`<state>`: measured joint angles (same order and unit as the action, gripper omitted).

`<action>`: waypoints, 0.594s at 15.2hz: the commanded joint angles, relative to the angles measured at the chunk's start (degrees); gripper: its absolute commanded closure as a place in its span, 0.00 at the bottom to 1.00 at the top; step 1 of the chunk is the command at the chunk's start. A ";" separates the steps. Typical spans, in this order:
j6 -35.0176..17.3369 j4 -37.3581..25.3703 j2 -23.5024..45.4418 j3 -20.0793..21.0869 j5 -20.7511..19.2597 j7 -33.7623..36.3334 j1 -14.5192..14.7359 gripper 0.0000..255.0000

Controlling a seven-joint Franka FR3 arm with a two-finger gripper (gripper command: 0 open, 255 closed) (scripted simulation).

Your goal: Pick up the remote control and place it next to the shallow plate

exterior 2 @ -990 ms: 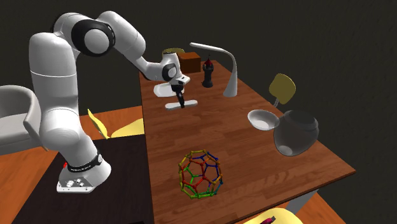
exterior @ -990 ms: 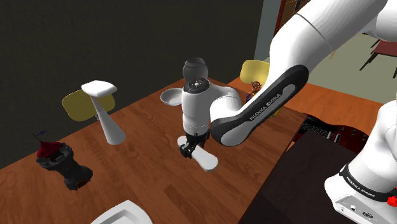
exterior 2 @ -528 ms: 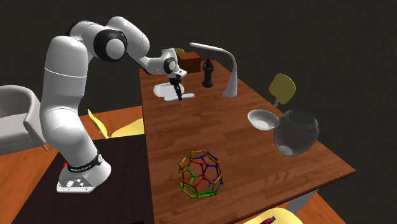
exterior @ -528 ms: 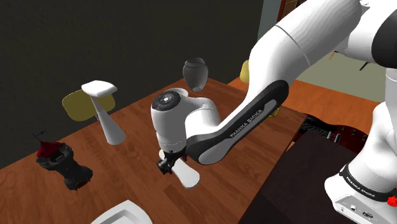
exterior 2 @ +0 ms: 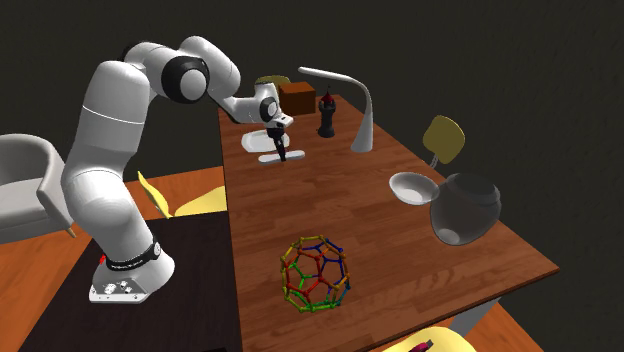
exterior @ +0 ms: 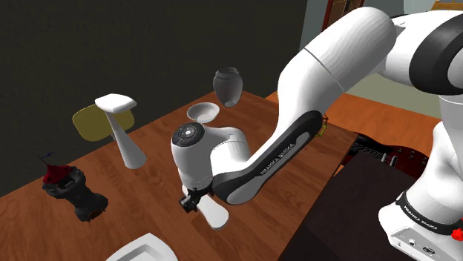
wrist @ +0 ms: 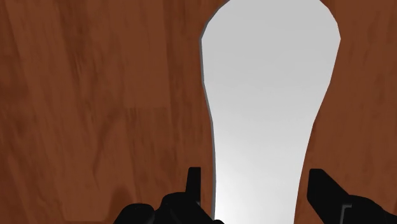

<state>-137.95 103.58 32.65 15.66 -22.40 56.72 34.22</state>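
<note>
The remote control (wrist: 267, 114) is a plain white, elongated slab that widens away from the hand. My gripper (wrist: 256, 173) is shut on its narrow middle, one black finger at each side. In the shoulder view the gripper (exterior: 194, 202) holds the remote (exterior: 214, 213) low over the wooden table (exterior: 163, 148), near the table's front edge. In the second exterior view the remote (exterior 2: 272, 158) is under the gripper (exterior 2: 281, 154) at the table's far left. A white bowl (exterior: 204, 112) (exterior 2: 412, 186) lies further along the table, beside a dark grey vase (exterior: 227, 84) (exterior 2: 463, 212).
A white lamp (exterior: 122, 126) (exterior 2: 355, 105) and a black figure with a red top (exterior: 70, 191) (exterior 2: 327, 115) stand near the gripper. A coloured wire ball (exterior 2: 313, 275) sits near the table's end, away from the gripper. The shallow white plate (exterior: 145, 248) pokes in at the shoulder view's bottom edge.
The arm has swung toward the shoulder view's lower left, carrying the remote with it. The bowl, earlier partly hidden behind the arm, now shows.
</note>
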 commanded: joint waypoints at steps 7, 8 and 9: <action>-3.81 -0.47 4.33 -1.51 -1.96 1.64 1.00 1.00; -4.27 -0.57 4.90 -1.72 -2.20 1.84 1.14 1.00; -4.57 -0.65 5.29 -1.85 -2.35 1.98 1.24 1.00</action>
<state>-142.07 103.15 37.32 14.01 -24.51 58.48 35.28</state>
